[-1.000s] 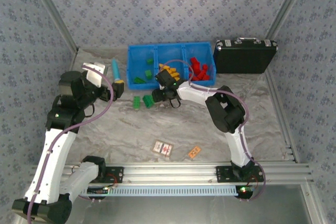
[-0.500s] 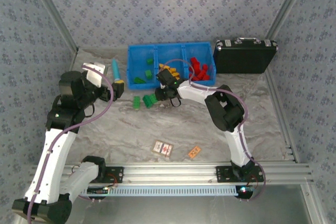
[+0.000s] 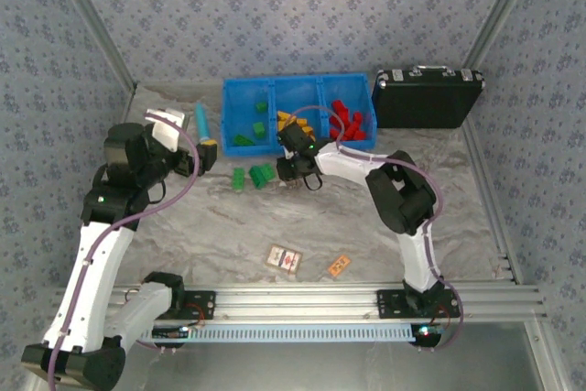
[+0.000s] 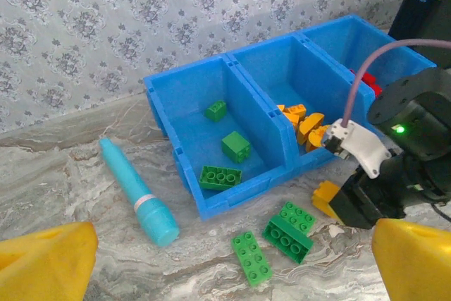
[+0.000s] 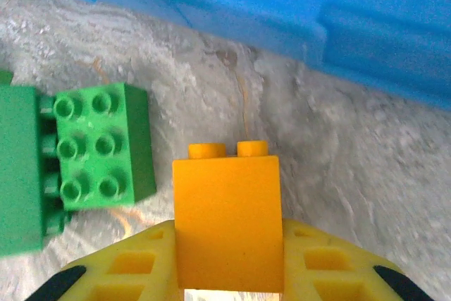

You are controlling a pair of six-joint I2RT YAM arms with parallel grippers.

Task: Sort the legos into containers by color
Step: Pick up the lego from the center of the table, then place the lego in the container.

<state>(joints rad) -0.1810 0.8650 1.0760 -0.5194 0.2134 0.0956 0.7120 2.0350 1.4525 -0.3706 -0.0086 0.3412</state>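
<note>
Closing over the last second, the right tool (image 5: 227, 262) now grips the orange brick (image 5: 227, 216) on both sides, its studs pointing ahead of the tool toward the wall of the blue tray (image 5: 366, 26). I cannot tell whether it has left the bench (image 5: 394, 174). A green brick (image 5: 102, 149) sits just beside the tool, untouched. The left tool (image 3: 203, 155) hangs wide open, holding nothing (no help needed yet). I judge the pick secured. Next comes a lift over that wall into the middle compartment, where the other orange bricks lie.
</note>
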